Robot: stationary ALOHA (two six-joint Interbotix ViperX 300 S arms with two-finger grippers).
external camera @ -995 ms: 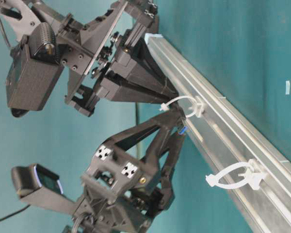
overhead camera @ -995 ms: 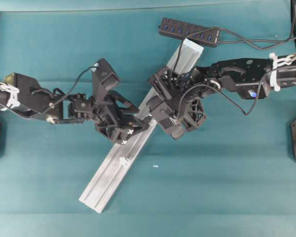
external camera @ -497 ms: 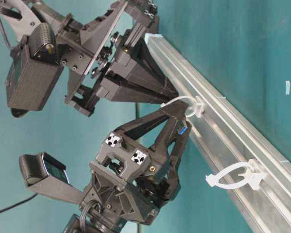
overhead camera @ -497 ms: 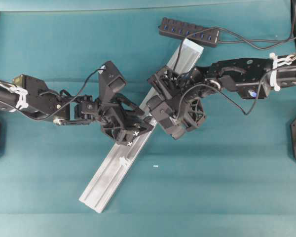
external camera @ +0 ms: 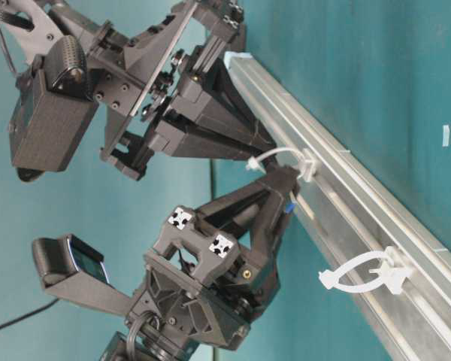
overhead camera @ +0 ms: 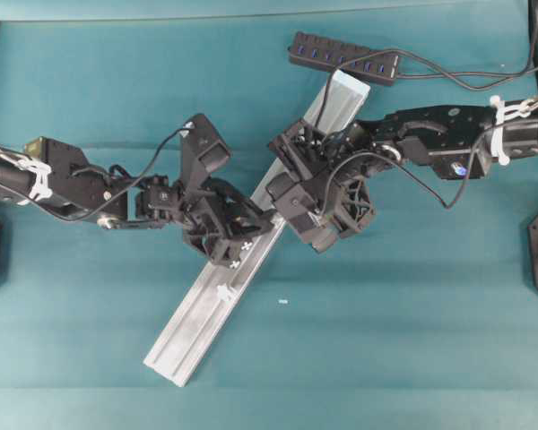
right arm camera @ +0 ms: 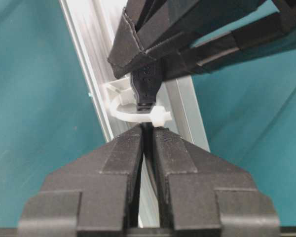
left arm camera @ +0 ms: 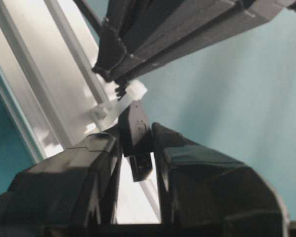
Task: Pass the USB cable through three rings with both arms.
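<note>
1. Black and angular, the left gripper [left arm camera: 135,148] reaches in from the left, its jaws clamped on the plug of the USB cable [left arm camera: 136,136].
2. We see the right gripper [right arm camera: 148,136] slanting in from the right, its jaws pressed together on the thin cord.
3. We find the plug poking through a whitish ring [right arm camera: 133,111] on the silver rail [overhead camera: 193,318], between both fingertips.
4. We count one more ring [external camera: 364,274] nearer along the rail.
</note>
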